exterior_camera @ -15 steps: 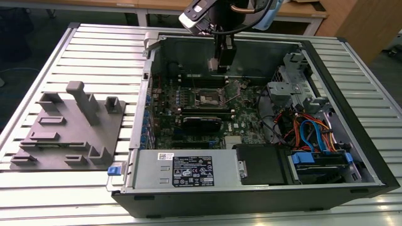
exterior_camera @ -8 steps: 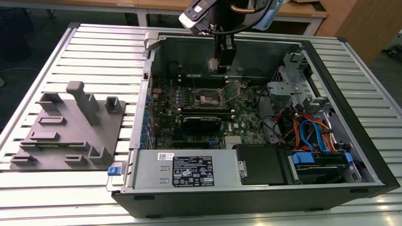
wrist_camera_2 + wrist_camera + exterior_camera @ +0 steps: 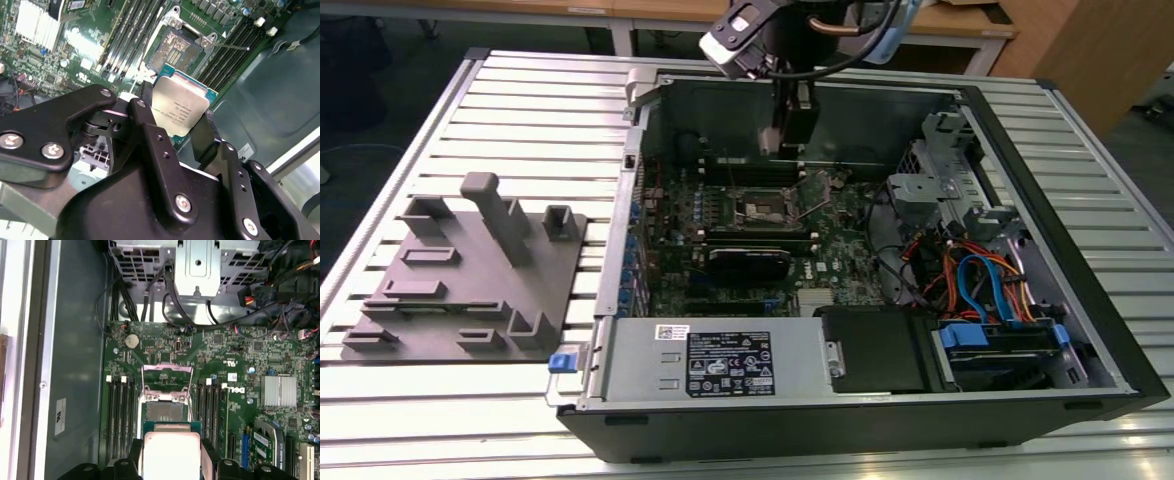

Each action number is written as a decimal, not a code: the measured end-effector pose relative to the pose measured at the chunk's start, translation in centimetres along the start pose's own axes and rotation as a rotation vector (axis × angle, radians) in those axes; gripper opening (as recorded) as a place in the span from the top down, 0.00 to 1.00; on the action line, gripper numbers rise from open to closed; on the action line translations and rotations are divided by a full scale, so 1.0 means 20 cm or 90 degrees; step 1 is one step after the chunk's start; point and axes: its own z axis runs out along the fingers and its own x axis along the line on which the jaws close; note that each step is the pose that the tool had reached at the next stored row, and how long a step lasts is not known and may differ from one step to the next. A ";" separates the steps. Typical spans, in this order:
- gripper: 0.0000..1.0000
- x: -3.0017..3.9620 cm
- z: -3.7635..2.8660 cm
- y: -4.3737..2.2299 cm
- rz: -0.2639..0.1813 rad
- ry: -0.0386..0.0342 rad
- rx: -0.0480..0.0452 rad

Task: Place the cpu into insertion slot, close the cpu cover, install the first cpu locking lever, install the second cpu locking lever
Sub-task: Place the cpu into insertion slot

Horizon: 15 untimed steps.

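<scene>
Black fingers [image 3: 152,131] of the gripper [image 3: 176,120] are sitting closest to the lens in both wrist views. They are pinching the cpu [image 3: 182,102] by two opposite edges. Its silvery metal top is facing the camera and a thin green rim is showing around it. In the first wrist view the chip is hanging between those fingers, off the board and not seated.

Just past the chip, the insertion slot [image 3: 165,413] is lying open with its dark contact field bare. The cpu cover [image 3: 167,368] is standing swung up on the side of the slot away from the chip, and green board is showing through its square cut-out. Long black memory slots [image 3: 120,410] are running along both flanks of the socket, and a finned silver heat sink [image 3: 280,390] is sitting further off on the motherboard [image 3: 240,350].

In the exterior view the arm [image 3: 781,40] is reaching down into the open computer case [image 3: 1014,130] and holding the gripper over the far part of the board, near the socket. A grey labelled power supply box [image 3: 707,360] is lying along the case's edge nearest that camera. Orange and blue cables [image 3: 981,285] are bunching toward the exterior view's right. On the exterior view's left, a grey fixture plate [image 3: 467,270] with upright blocks is resting on the slatted table [image 3: 534,100], apart from the case.
</scene>
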 end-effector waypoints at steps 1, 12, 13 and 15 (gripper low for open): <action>0.46 0.000 0.008 0.001 0.000 0.0000 0.0020; 0.46 -0.002 0.107 0.018 -0.005 0.0001 0.0007; 0.46 -0.002 0.116 0.018 -0.005 0.0001 0.0004; 0.46 -0.002 0.135 0.017 -0.005 0.0001 0.0003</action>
